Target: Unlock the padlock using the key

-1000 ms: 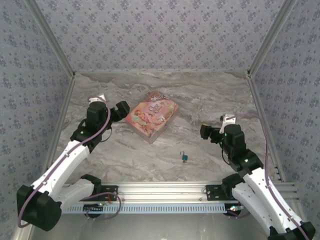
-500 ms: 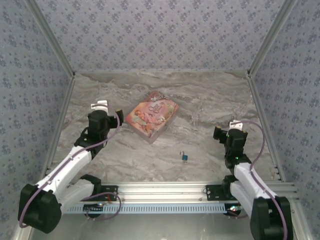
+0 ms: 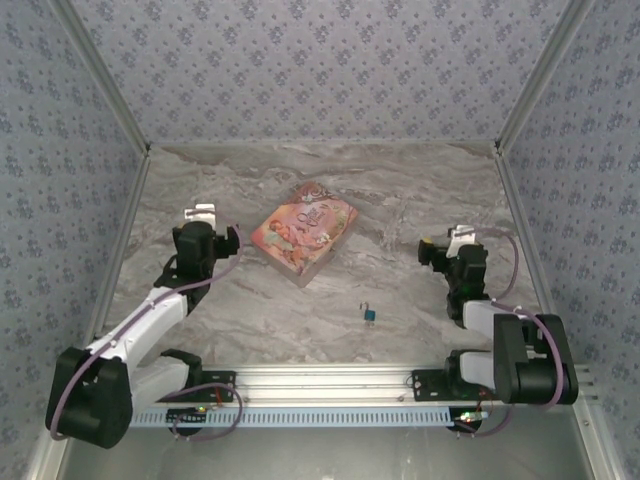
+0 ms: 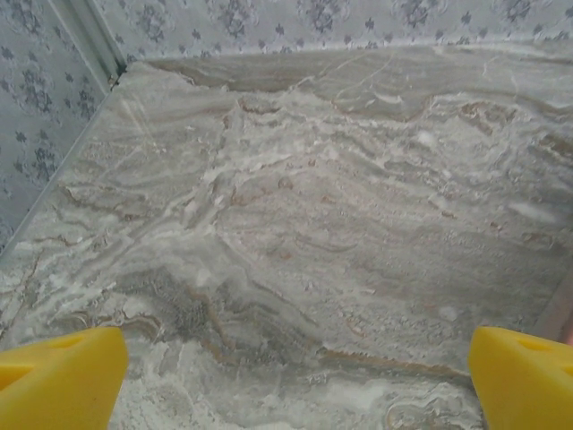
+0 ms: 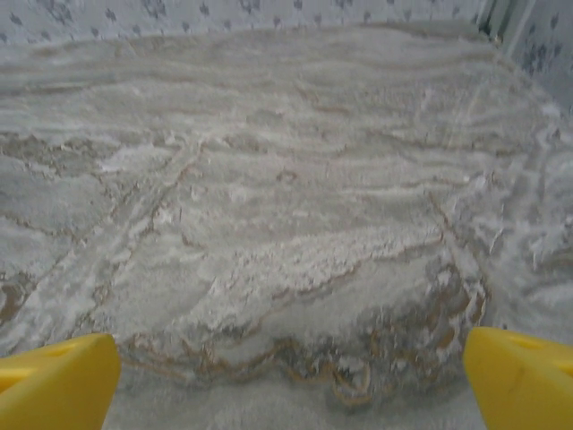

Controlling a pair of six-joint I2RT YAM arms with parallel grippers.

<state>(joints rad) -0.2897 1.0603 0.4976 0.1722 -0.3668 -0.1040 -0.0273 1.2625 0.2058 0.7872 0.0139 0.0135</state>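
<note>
I see the padlock (image 3: 369, 315) lying on the counter (image 3: 420, 195), nearer the arm bases than the pink tin (image 3: 304, 227), to its right and well apart from it. Left tool (image 3: 232, 239) sits just left of the tin, fingers (image 4: 58, 376) spread wide over bare counter. Right tool (image 3: 428, 250) is well right of the tin, also spread, pinching nothing. The key is too small to pick out.

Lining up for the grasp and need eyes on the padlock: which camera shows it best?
The top external view. There the padlock sits on the table, small but unobstructed, on the near side of the pink tin and apart from it. Both wrist views look across marble toward the far wall.
</note>
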